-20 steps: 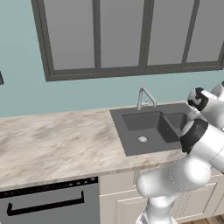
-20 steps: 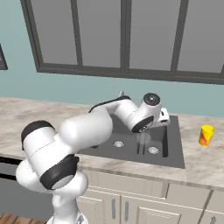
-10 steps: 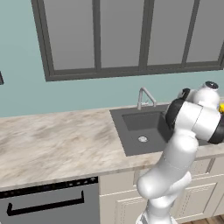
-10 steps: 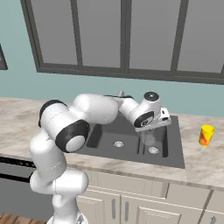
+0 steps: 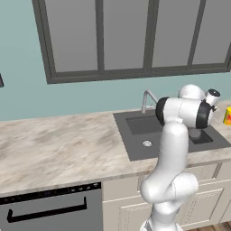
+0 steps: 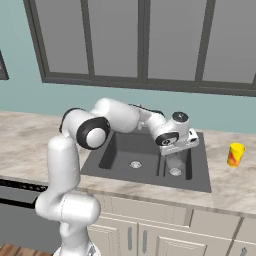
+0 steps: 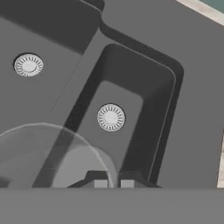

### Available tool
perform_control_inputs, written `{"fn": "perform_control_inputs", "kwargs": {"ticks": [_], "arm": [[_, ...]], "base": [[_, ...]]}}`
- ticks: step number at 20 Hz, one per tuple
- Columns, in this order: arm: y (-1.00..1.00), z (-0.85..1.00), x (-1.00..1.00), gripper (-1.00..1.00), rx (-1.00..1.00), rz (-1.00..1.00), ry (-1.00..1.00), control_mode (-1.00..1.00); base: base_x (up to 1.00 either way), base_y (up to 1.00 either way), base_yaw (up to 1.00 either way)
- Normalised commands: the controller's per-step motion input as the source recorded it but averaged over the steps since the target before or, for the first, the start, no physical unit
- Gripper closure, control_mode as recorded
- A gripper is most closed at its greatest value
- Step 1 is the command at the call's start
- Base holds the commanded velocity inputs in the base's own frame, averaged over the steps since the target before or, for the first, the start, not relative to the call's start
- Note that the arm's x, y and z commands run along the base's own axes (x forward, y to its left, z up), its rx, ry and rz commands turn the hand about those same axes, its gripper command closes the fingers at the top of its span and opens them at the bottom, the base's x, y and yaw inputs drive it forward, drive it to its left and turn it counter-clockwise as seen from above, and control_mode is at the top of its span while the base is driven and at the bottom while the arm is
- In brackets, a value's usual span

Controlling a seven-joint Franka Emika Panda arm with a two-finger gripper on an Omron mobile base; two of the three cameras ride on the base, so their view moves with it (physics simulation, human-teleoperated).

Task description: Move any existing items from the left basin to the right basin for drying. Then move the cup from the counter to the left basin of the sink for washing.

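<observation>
My left base camera sits behind me and to my left, looking forward and down across the long beige marbled counter (image 5: 58, 144) toward the dark grey two-well sink (image 5: 135, 151), with my white arm rising at its lower right. My right base camera looks from behind on my right, nearer the sink (image 6: 200, 182), my arm rising at lower left. Both share the sink, its thin curved silver tap (image 5: 146, 97), the counter (image 6: 230, 187), the grey-framed window (image 5: 135, 40) and the small yellow cup (image 6: 235, 153). My hand camera looks steeply down, close over the divider between the two wells, past my gripper (image 7: 113, 183).
</observation>
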Motion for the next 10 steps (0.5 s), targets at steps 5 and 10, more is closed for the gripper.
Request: {"fn": "perform_control_inputs", "kwargs": {"ticks": [5, 10], "arm": [[-0.28, -0.23, 0.48, 1.0, 0.05, 0.01, 0.08, -1.0], [-0.05, -0.36, 0.44, 1.0, 0.0, 0.0, 0.1, -1.0]], "base": [[0.0, 0.0, 0.0], [0.0, 0.0, 0.0]]}}
